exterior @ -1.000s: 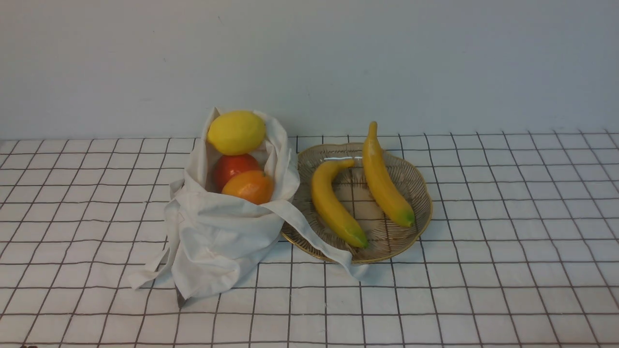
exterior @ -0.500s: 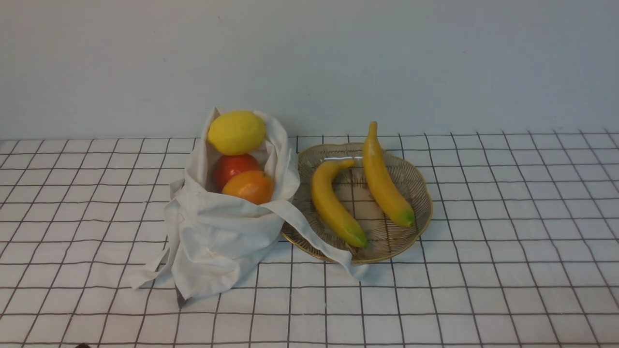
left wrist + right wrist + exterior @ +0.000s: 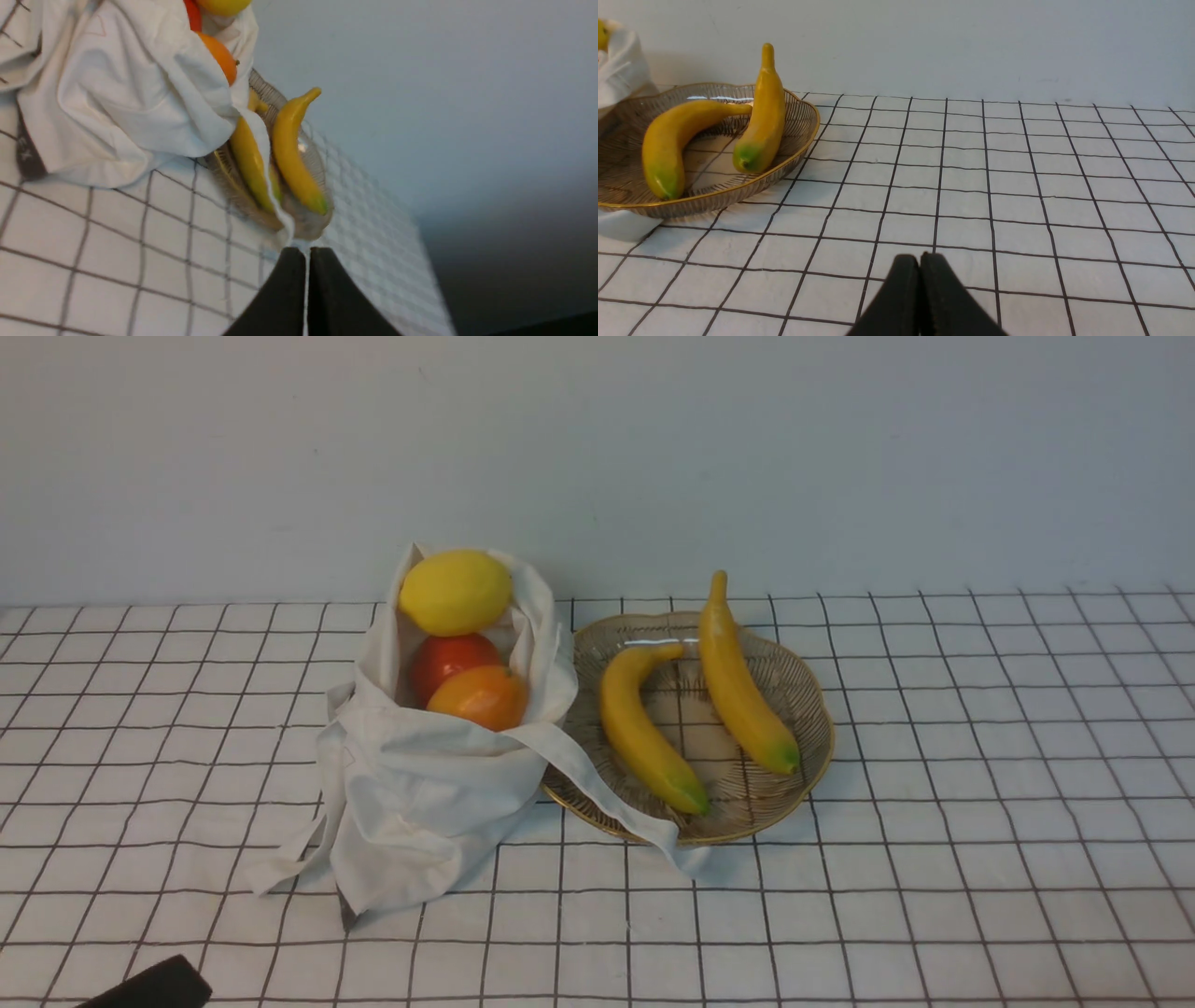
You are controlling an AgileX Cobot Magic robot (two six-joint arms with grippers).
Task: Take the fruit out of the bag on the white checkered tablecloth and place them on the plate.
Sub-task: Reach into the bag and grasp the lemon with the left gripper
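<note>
1. White checkered tablecloth (image 3: 980, 709): thin dark lines, small squares, spread over my surface and running back to a plain pale wall (image 3: 653, 457).
2. Off-white cloth tote (image 3: 420, 793): left of centre, slumped and creased, mouth gaping. All three round fruits sit in its opening. One flat strap (image 3: 597, 784) trails over the plate's near-left rim, its end down on the cloth.
3. Wicker plate (image 3: 686, 719): round, shallow, golden scalloped rim; just right of the tote, whose side overlaps its edge in my front view.
4. My left gripper (image 3: 306, 254): closed, holding nothing. Front view catches only a dark piece at the near-left corner, well apart from the fruit.
5. My right gripper (image 3: 917, 259): closed also, nothing held, over bare cloth; seen only from its own wrist.
6. Two bananas, green-tipped, both on the plate. Left banana (image 3: 644, 733) curved; right banana (image 3: 742, 691) straighter, stem end rising past the far rim.
7. Lemon (image 3: 457, 591): farthest back in the tote's mouth.
8. Orange (image 3: 481, 697): nearest me, small stem nub showing.
9. Red fruit (image 3: 448, 661): between those two, partly hidden.
</note>
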